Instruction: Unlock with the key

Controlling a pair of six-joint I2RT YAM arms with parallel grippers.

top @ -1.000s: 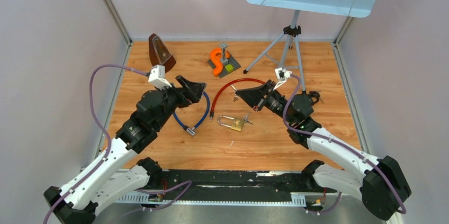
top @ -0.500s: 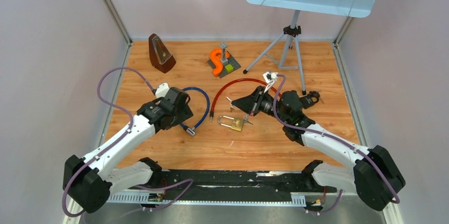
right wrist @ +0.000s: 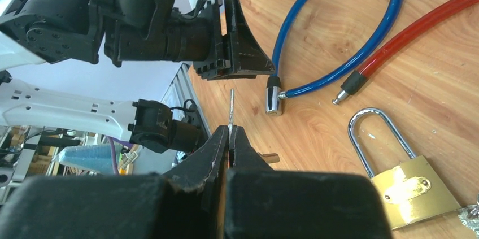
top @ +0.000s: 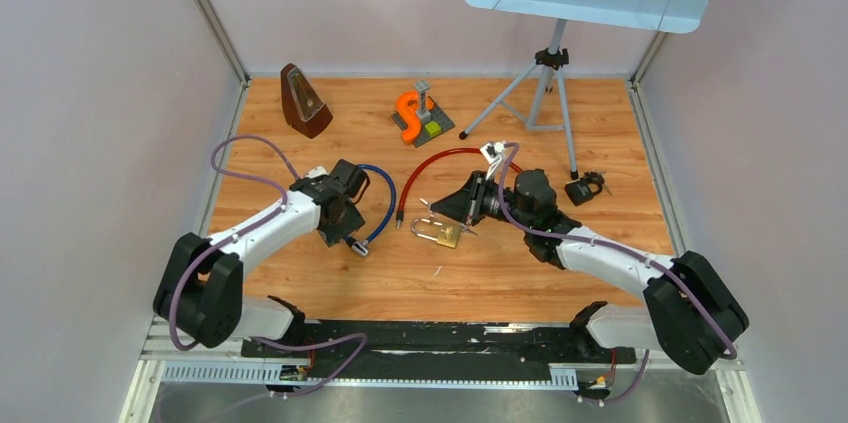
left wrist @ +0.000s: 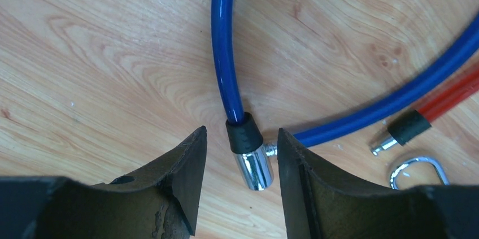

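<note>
**Chrome barrel (left wrist: 254, 166) framed by the open left gripper (left wrist: 240, 135), key (right wrist: 231, 106) pinched in the right gripper (right wrist: 230, 133)**

On the wooden table (top: 500, 273), left of centre, the blue cable lock (top: 380, 205) lies as a closed loop. Its barrel sits at the near end of that loop. The left gripper stands spread, one finger on each side of the barrel, and neither pad appears to touch it. The barrel's long axis runs along the gap between the fingers, so closing them would clamp it across its width.

The right gripper is clamped on the key, whose thin blade sticks out past the fingertips. Seen from the right wrist, the barrel lies ahead of the blade tip and a little to the right, well apart from it. The left arm is plainly the nearer one to the lock. The right would have to carry the key across and bring the blade in line with the barrel's end — a judgement, since the two do not look end to end yet.

No view shows the keyway; only bare chrome is visible on the barrel. The key's head is buried between the right fingers. A brass padlock (right wrist: 415, 191) lies close by the right gripper, and nothing here settles which lock this key fits — though the left gripper's placement suggests the blue one.
</note>
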